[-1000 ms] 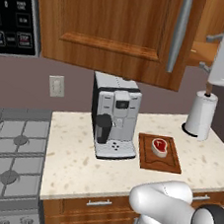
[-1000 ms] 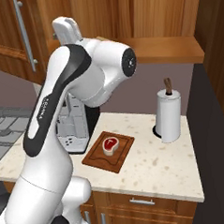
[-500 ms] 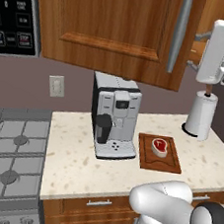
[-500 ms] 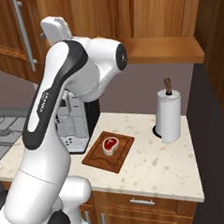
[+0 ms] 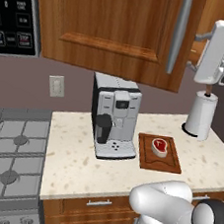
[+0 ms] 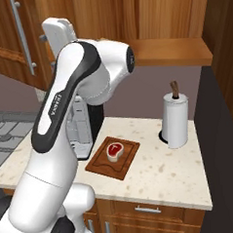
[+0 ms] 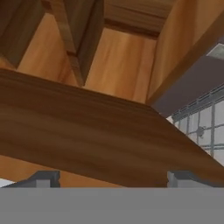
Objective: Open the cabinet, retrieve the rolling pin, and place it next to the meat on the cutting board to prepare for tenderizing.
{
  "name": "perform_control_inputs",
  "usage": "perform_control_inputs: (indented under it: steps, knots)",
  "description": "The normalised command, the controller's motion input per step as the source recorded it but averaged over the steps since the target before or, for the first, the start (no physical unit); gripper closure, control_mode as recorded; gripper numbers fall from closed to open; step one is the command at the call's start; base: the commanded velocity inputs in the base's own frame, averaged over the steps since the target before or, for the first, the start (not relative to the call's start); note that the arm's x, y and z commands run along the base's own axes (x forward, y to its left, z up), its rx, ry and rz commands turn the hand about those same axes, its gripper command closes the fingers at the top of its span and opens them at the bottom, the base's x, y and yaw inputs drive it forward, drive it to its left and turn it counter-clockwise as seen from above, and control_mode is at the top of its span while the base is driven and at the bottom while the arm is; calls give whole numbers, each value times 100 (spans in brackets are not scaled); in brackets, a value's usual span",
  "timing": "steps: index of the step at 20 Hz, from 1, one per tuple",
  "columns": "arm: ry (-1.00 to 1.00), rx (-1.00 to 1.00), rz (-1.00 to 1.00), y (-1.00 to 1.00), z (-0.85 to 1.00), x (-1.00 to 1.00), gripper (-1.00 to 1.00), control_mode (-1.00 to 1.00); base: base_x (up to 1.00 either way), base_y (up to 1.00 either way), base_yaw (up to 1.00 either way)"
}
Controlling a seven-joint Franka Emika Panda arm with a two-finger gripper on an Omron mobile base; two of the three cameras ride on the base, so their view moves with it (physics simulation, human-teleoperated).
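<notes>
The cabinet (image 5: 114, 30) hangs above the counter with its door swung open; its silver bar handle (image 5: 179, 33) faces me. My gripper (image 5: 195, 51) is raised at the cabinet's open side, beside the door's edge, above the paper towel roll. In the hand view my gripper (image 7: 113, 179) is open and holds nothing, with a wooden shelf (image 7: 87, 131) just ahead. The cutting board (image 5: 159, 153) lies on the counter right of the coffee machine, with the meat (image 5: 160, 146) on its far half. Board (image 6: 112, 158) and meat (image 6: 113, 151) also appear from the right. The rolling pin is hidden.
A coffee machine (image 5: 114, 117) stands mid-counter, left of the board. A paper towel roll (image 5: 201, 115) stands at the back right, under my hand. A stove (image 5: 9, 156) adjoins the counter's left end, below a microwave (image 5: 17, 13). A dark wall (image 6: 223, 146) bounds the right side.
My hand has shifted a little left, closer to the cabinet's opening, with its jaws staying wide. The board, meat and door have not moved.
</notes>
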Motion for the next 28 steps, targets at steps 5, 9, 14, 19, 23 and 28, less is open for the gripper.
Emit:
perform_control_inputs:
  steps: [5, 9, 14, 19, 23, 28]
  knots:
    - [-2, 0, 9, 43, -5, -25, -100, -100, 0, 0, 0]
    - [-9, 0, 13, 65, -13, -53, -100, -100, 0, 0, 0]
    - [-13, 0, 15, 92, -22, -63, -100, -100, 0, 0, 0]
    - [-11, 0, 17, 100, -25, -53, -100, -100, 0, 0, 0]
    - [-8, 0, 18, 100, -24, -40, -100, -100, 0, 0, 0]
    - [-5, 0, 17, 100, -22, -21, -100, -100, 0, 0, 0]
